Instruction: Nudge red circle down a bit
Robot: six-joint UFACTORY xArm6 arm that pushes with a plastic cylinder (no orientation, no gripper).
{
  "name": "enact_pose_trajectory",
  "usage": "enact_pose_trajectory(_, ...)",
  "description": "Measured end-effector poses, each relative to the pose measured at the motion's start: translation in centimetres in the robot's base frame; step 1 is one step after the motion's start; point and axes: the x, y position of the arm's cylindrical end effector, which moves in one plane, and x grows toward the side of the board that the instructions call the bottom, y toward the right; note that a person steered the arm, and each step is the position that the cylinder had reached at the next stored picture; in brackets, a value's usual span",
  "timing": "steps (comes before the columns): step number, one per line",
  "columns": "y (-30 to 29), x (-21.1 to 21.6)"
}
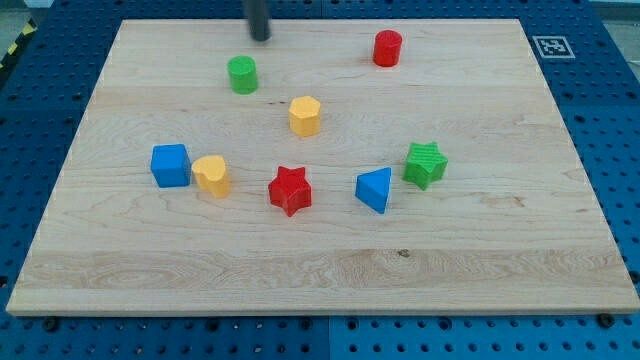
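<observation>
The green circle [242,74] stands just below my tip [260,38], a bare rod holding nothing. The red circle [387,48] is well to its right. I think the tip should pass above it, then push down gently.

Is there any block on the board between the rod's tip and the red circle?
No. In the camera view, only bare board lies between my tip and the red circle; the green circle sits below that line.
</observation>
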Motion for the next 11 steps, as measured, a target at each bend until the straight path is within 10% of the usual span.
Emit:
enact_pose_trajectory(3, 17.3, -0.3)
enact_pose_trajectory(11, 16.3, 6.6)
